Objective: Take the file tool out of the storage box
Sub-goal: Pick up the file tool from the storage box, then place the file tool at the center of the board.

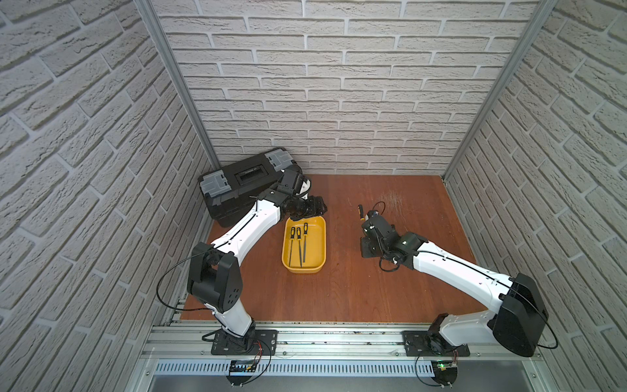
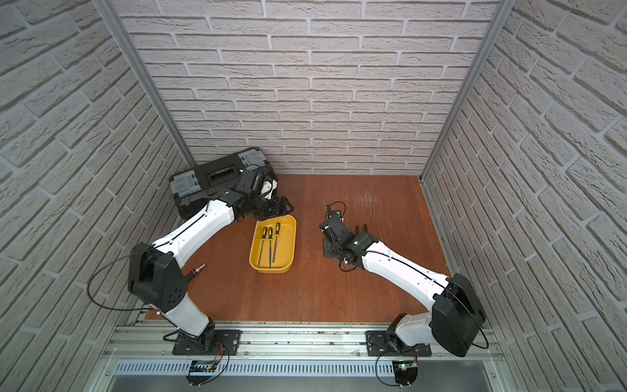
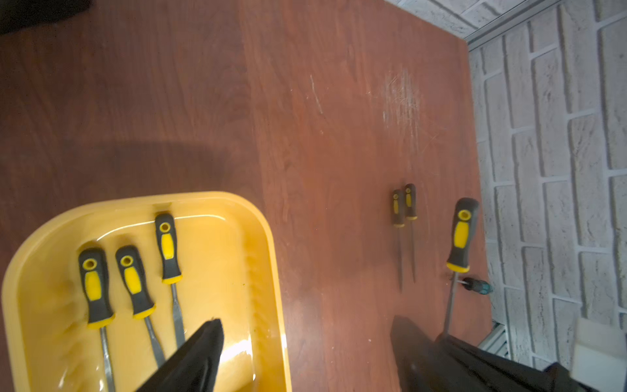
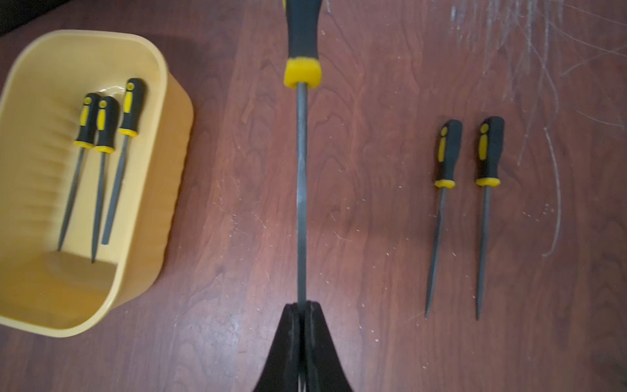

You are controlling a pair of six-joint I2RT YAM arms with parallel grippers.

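The storage box (image 1: pixel 315 251) (image 2: pixel 286 251) is a shallow yellow tub in the middle of the brown table, with three black-and-yellow file tools (image 1: pixel 298 244) (image 3: pixel 132 281) (image 4: pixel 101 122) lying side by side in it. My left gripper (image 1: pixel 314 210) (image 3: pixel 305 322) hovers over the tub's far end. It is open and empty, one finger over the tub and the other over the table. To the right of the tub, my right gripper (image 1: pixel 364 225) (image 4: pixel 302 305) is shut on the blade tip of another file tool (image 4: pixel 301 169) (image 3: pixel 461 234). That file's handle points away from the gripper.
Two more files (image 4: pixel 448 152) (image 3: pixel 403 207) lie parallel on the table beyond the right gripper. A black toolbox (image 1: pixel 244 180) with grey latches stands at the back left. A small teal-handled tool (image 3: pixel 476 285) lies near the right wall, and a small metal piece (image 2: pixel 198 269) lies by the left arm.
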